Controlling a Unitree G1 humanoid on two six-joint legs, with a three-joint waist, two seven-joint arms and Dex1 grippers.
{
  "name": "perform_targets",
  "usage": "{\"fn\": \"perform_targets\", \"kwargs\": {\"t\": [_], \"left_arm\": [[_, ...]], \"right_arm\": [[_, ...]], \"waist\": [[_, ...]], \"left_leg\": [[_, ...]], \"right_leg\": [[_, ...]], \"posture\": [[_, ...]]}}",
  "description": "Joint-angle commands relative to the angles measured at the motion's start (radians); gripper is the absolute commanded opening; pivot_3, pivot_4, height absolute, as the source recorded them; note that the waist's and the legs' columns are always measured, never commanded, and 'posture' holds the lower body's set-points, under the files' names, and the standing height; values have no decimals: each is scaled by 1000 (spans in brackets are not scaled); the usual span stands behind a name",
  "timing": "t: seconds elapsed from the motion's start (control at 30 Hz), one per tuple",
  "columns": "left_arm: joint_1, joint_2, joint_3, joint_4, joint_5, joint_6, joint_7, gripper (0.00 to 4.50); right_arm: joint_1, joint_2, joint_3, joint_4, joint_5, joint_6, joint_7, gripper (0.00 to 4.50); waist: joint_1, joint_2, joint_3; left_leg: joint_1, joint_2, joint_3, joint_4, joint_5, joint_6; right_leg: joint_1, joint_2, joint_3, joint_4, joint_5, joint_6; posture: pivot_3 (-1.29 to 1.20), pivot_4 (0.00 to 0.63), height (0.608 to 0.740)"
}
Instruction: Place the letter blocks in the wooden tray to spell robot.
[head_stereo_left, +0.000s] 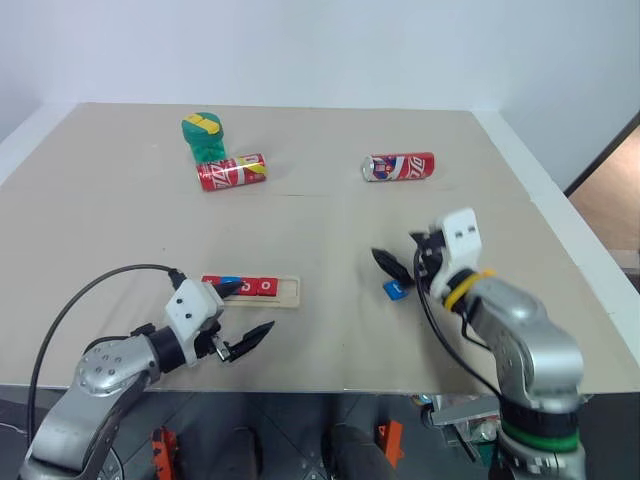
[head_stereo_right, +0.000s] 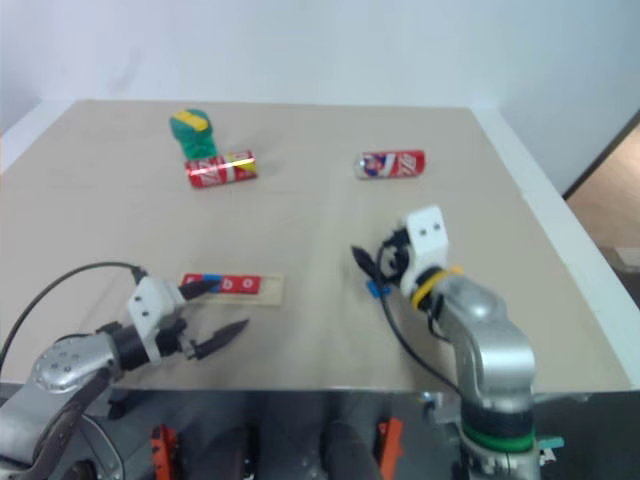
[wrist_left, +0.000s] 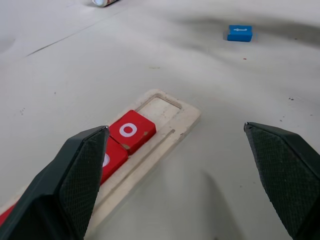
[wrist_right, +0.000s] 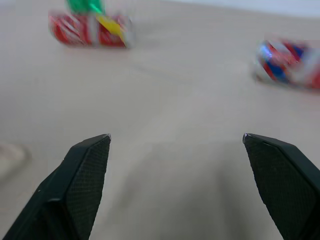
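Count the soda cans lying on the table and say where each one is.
2. One can lies on its side at the far left, beside a green object. The other can lies on its side at the far right. None seems hidden.

Beige table (head_stereo_left: 330, 230) against plain white wall (head_stereo_left: 330, 50) (wood floor (head_stereo_left: 612, 205) at right)

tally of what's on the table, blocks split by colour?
red letter blocks: 3
blue letter blocks: 2
wooden tray: 1
red soda cans: 2
green and yellow object: 1
Total: 9
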Motion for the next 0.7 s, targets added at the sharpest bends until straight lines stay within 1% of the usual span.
{"fn": "perform_targets", "kwargs": {"t": [0.03,0.17,0.2,0.47,0.5,0.57,0.7], "left_arm": [[-33,16,-23,-10,-40,-13,-64,4500],[-90,61,-50,-1,-69,17,-145,4500],[-101,70,-55,3,-69,18,-158,4500],[-145,81,-83,30,-51,16,-177,4500],[-144,80,-86,28,-48,16,-174,4500],[-142,78,-84,26,-47,18,-166,4500],[-130,79,-87,29,-35,10,-156,4500]], "right_arm": [[77,17,21,-109,-17,23,-71,4399],[154,49,33,-80,-22,-20,-119,4399],[161,48,38,-67,-22,-31,-120,4399],[138,65,118,99,-46,-138,-142,4399],[141,65,122,108,-53,-145,-152,4177],[144,81,121,109,-60,-152,-179,3582],[125,106,140,105,-79,-147,-220,2204]], "waist": [[-4,1,1],[-10,1,1],[-10,1,1],[-11,0,0],[-11,0,0],[-10,0,0],[-10,-1,0]], "left_leg": [[0,0,0,1,0,0],[1,0,2,3,0,0],[2,0,2,4,0,1],[2,0,2,4,1,1],[2,0,2,4,1,1],[2,0,2,4,1,1],[2,1,1,3,1,1]], "right_leg": [[0,0,0,0,0,0],[0,-1,1,0,3,0],[1,0,1,0,2,-3],[2,0,1,0,2,-4],[2,0,1,0,2,-4],[2,0,1,0,2,-2],[2,0,1,0,3,0]], "posture": [[0,150,740],[0,150,740],[0,150,740],[0,150,740],[0,150,740],[0,150,740],[0,150,740]]}}
